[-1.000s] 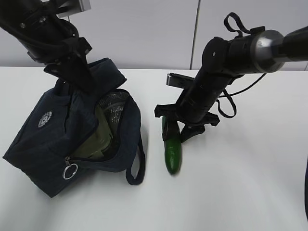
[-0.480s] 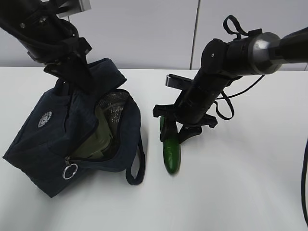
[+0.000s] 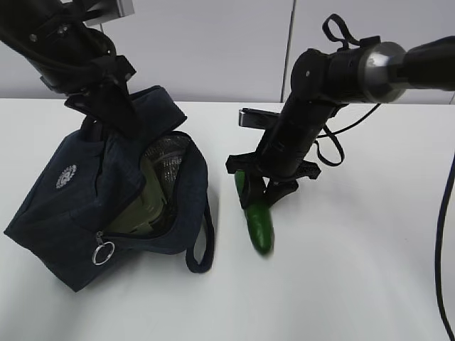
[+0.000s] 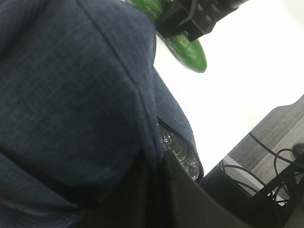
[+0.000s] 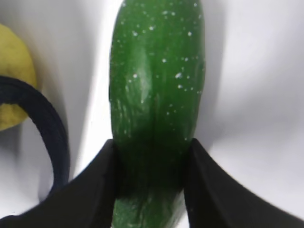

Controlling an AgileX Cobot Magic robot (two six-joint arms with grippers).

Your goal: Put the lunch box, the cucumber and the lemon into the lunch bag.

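cucumber [image 5: 154,109] clamped between right gripper [image 5: 151,183] fingers

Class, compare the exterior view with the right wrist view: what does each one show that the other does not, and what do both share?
Exterior only: the boxy navy fabric lunch bag with the sage-lidded lunch box inside, and the left gripper at the bag's top. Right wrist only: the small yellow lemon behind a dark strap. Both: the long green cucumber between the right gripper fingers.
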